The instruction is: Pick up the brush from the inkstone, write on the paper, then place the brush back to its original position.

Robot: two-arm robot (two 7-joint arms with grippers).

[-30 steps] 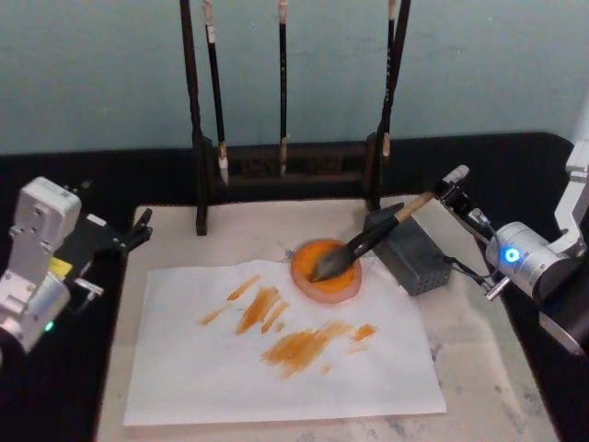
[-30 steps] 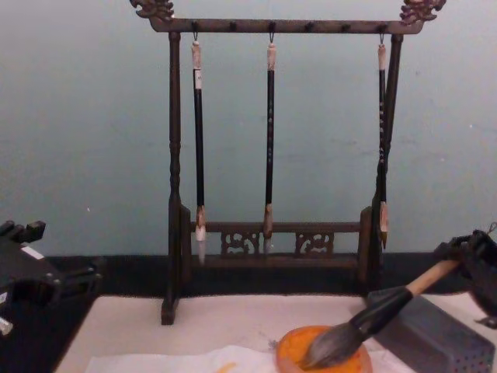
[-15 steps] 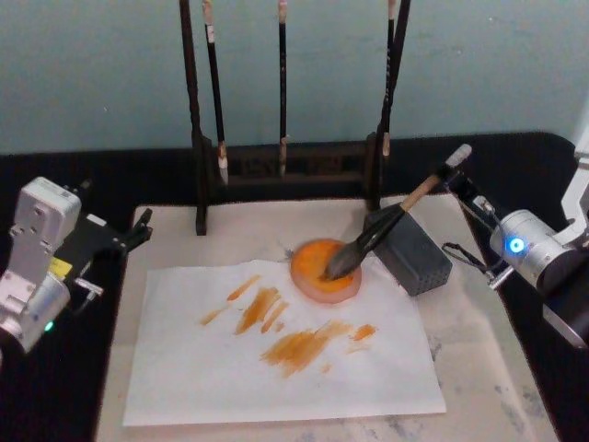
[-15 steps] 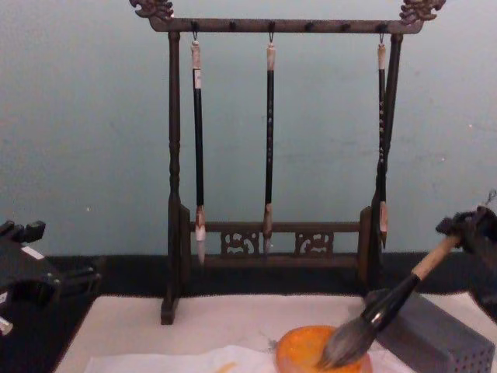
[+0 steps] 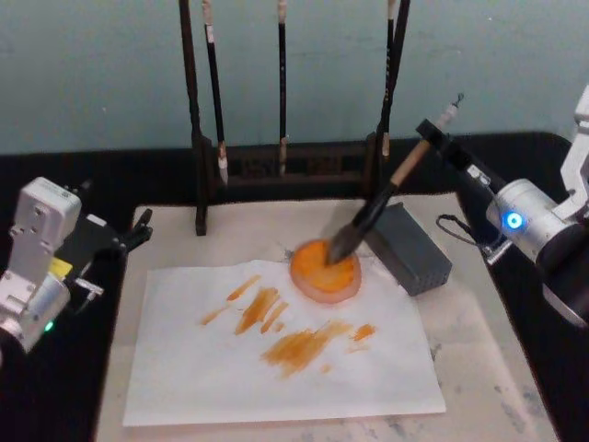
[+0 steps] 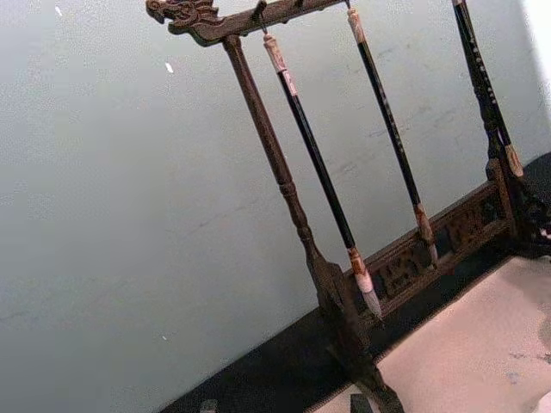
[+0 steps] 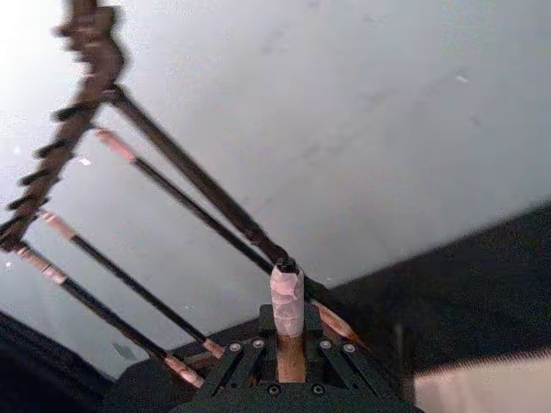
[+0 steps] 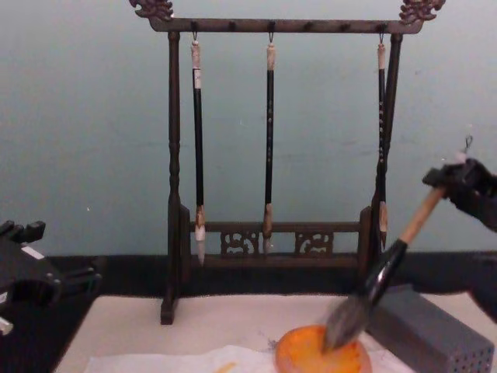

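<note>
The brush (image 5: 370, 215) stands steeply tilted, its grey bristles over the orange inkstone (image 5: 317, 276); whether the tip touches the dish I cannot tell. My right gripper (image 5: 431, 135) is shut on the pale handle just below the white end cap (image 7: 287, 301), high above the grey block. In the chest view the brush (image 8: 384, 272) slants down from the right gripper (image 8: 454, 183) to the inkstone (image 8: 311, 356). The white paper (image 5: 276, 378) lies in front of the dish with several orange strokes on it. My left gripper (image 5: 140, 230) rests open at the table's left edge.
A grey block (image 5: 414, 253) sits just right of the inkstone, under the brush handle. A dark wooden rack (image 5: 285, 161) with three thin hanging brushes stands at the back. The beige mat (image 5: 469, 368) lies under the paper.
My right gripper rose and moved left, lifting the handle off the grey block. The brush swung from a low slant to a steeper one, with its bristles staying at the inkstone. The left arm stayed still.
</note>
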